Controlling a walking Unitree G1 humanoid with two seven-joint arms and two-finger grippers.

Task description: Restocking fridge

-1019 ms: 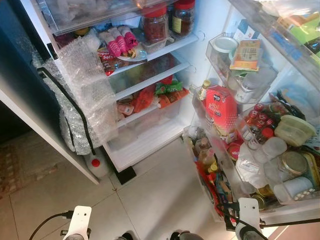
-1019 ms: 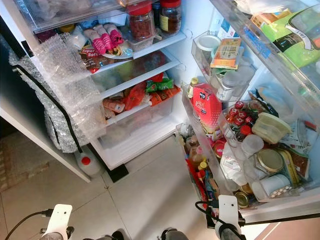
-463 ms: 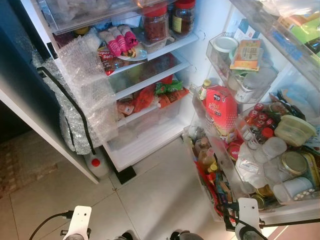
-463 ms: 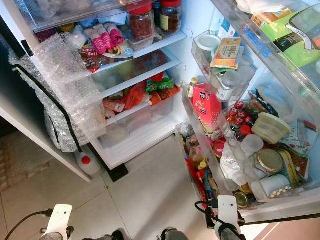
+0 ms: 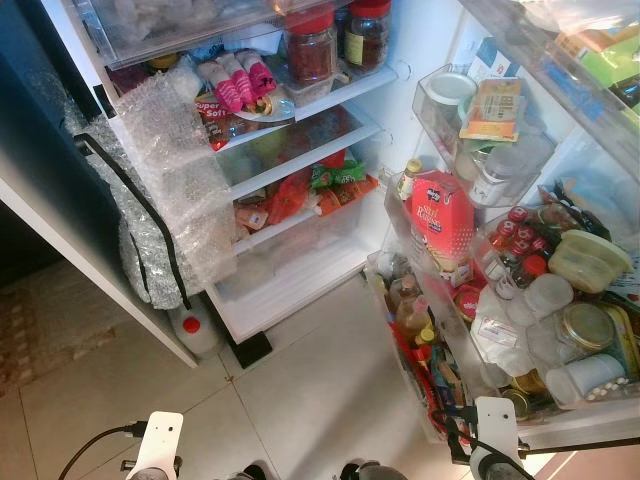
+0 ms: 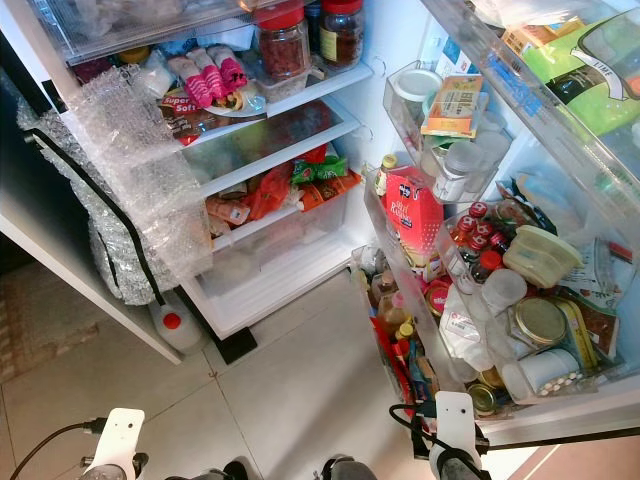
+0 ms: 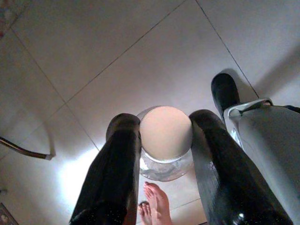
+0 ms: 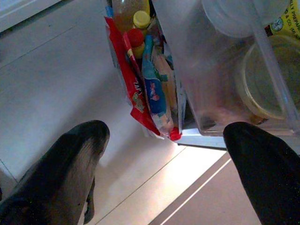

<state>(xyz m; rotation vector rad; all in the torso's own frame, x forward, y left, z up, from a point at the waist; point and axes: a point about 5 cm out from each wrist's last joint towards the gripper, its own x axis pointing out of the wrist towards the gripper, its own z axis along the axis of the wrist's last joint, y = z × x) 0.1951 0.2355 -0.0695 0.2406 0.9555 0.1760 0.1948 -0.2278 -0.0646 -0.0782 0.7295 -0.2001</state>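
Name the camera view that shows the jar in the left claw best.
Left wrist view: the clear jar with its pale lid sits between the left claw's black fingers, above the tiled floor. The eye views catch just that arm's white wrist.

- Tiled floor (image 5: 300,390): pale, lies before the open appliance.
- White jug with red cap (image 5: 192,328): stands on the floor, left.
- Bare foot (image 7: 157,204): rests on the tiles.

Fridge (image 6: 375,60) stood open | red-lidded jars (image 6: 283,42) sat on upper shelf | bubble wrap (image 6: 135,170) hung over left edge | door racks (image 6: 480,300) were crowded with bottles and tubs | white jug (image 6: 175,325) rested on tiled floor (image 6: 300,400)
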